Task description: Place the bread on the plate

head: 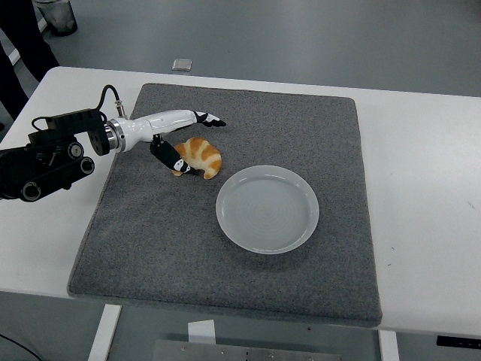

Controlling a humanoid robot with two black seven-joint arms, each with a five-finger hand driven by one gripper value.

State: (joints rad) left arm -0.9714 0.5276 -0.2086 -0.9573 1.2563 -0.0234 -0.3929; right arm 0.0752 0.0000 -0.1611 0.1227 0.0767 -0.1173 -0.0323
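White tabletop point(436, 165) carries a grey mat point(248, 286) that covers most of the middle. Bare white margin runs wide on the right and left, with none along the near edge. The mat's far edge lies close to the tabletop's far edge.

White plate point(267, 208) sits on the mat, right of centre, empty. Open mat lies all round it: a broad strip toward the near edge, more to the right and beyond it.

Bread point(201, 155), a croissant, lies on the mat just up and left of the plate, near the rim but apart from it. A short stretch of bare mat separates the two.

Left arm enters from the left edge, low over the tabletop's left margin and the mat's left border. Left hand point(180, 143) is at the bread's left side. White-backed fingers point(203, 118) reach out flat above and beyond the bread, spread, not wrapped round it. The dark thumb point(174, 162) points down against the bread's near-left end, seemingly touching, though the contact is hard to judge at this angle. Hand is released, nothing gripped.

Small grey square object point(181, 65) rests on the floor past the far edge.
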